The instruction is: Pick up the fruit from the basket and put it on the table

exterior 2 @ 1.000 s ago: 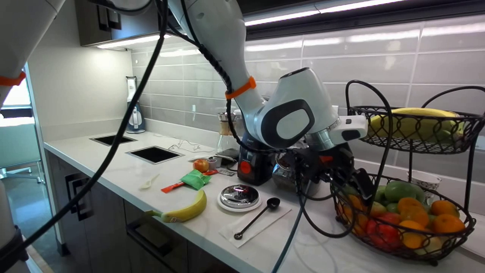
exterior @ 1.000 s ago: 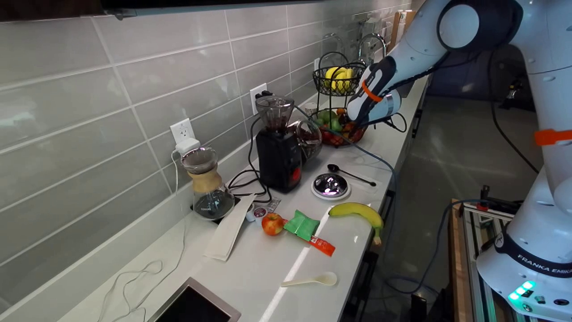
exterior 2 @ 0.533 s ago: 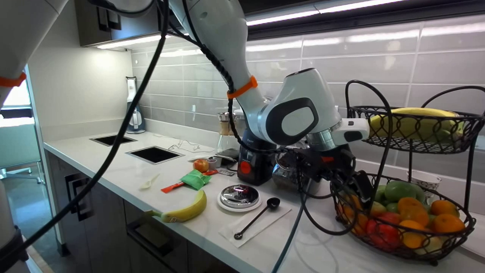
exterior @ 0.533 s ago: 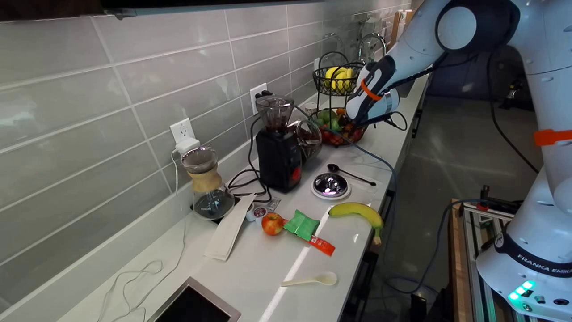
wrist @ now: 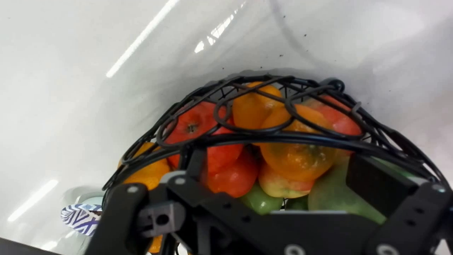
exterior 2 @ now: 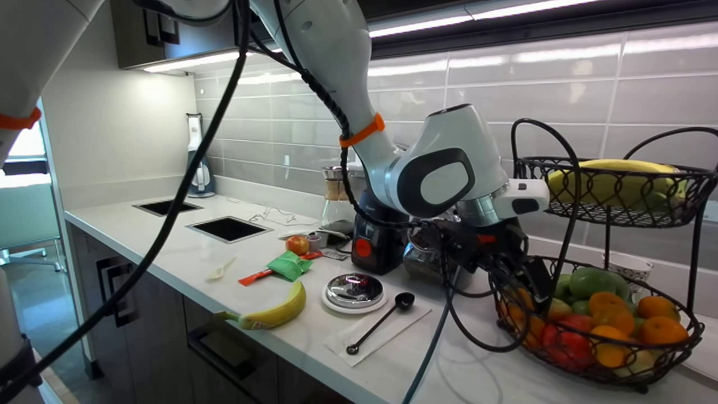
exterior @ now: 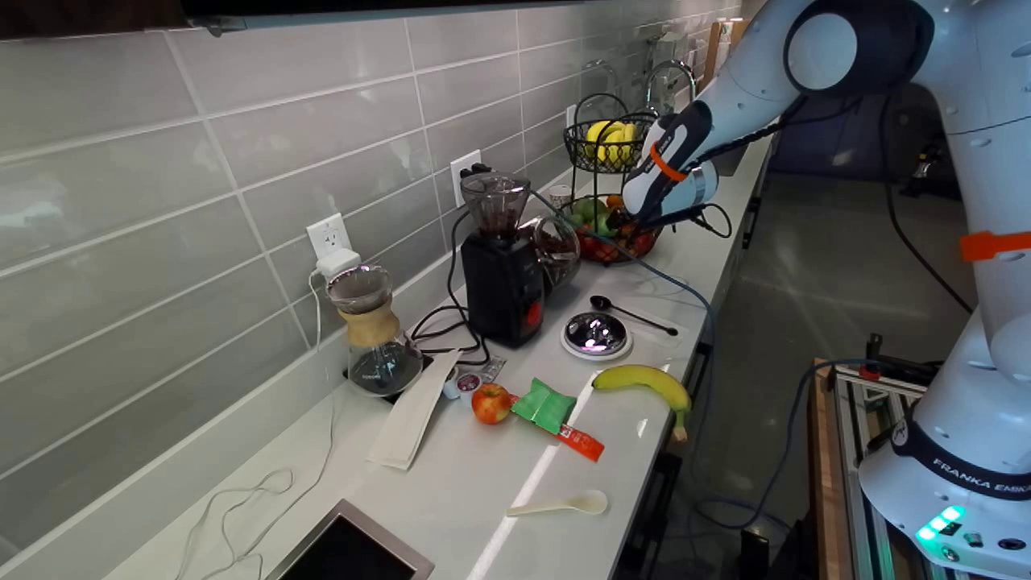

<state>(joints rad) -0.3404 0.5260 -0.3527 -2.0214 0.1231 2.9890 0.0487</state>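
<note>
The black wire basket stand (exterior 2: 628, 169) has two tiers; its lower tier holds several oranges, apples, and green fruits. It also shows in the other views (exterior: 573, 133) (wrist: 233, 139). My gripper (wrist: 283, 164) is open, its fingers over the lower tier. A small round orange fruit (wrist: 299, 163) lies between and below the fingers, partly under the basket's black rim; I see no contact. Other oranges lie around it, so I cannot tell which it is in the exterior views. In an exterior view the gripper (exterior 2: 535, 278) is at the tier's near side. The white table (exterior: 451, 491) runs along the wall.
A black coffee grinder (exterior: 503, 282) and a glass jar (exterior: 556, 250) stand beside the basket. A banana (exterior: 644, 383), a red-orange apple (exterior: 491, 403), a green packet (exterior: 545, 405), a silver lid (exterior: 596, 334) and a black scoop (exterior: 632, 314) lie on the table. Bananas (exterior 2: 617, 182) fill the upper tier.
My arm and gripper have shifted slightly down in an exterior view, still over the lower tier. The fruits and other objects have not visibly moved.
</note>
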